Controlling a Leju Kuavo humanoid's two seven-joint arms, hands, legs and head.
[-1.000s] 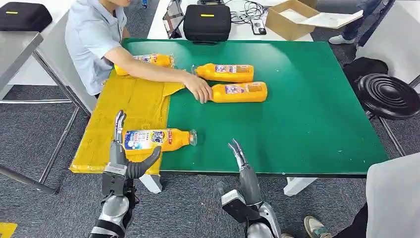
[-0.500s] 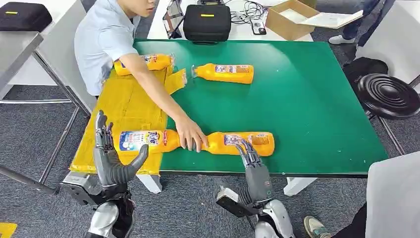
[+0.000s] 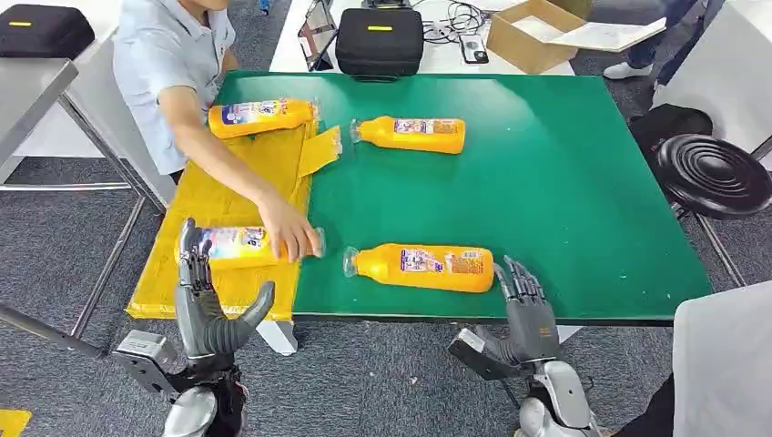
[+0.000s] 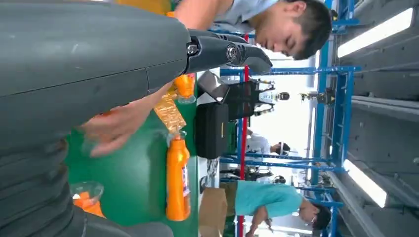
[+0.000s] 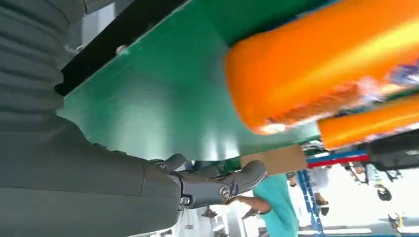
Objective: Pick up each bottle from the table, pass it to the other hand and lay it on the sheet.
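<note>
Several orange bottles lie on their sides. The nearest bottle point(image 3: 421, 267) rests on the green table point(image 3: 564, 182) by the front edge, cap pointing left. My right hand point(image 3: 526, 305) stands open just right of its base, fingers up, not touching; the right wrist view has that bottle point(image 5: 316, 64) close above the hand point(image 5: 197, 185). Another bottle point(image 3: 232, 246) lies on the yellow sheet point(image 3: 232, 182) under a person's hand point(image 3: 289, 235). My left hand point(image 3: 205, 300) is open at the sheet's front edge, holding nothing. Two more bottles lie farther back, one on the sheet point(image 3: 259, 116) and one on the table point(image 3: 410, 135).
A person in a pale shirt point(image 3: 168, 64) leans in at the table's far left. Behind the table stand a black case point(image 3: 380, 41) and a cardboard box point(image 3: 537, 32). A black stool point(image 3: 715, 175) is at the right, a grey table point(image 3: 27, 91) at the left.
The person placed a bottle near the front edge, then moved the hand to the sheet bottle and slid it left. My right hand shifted right, past the front bottle's base.
</note>
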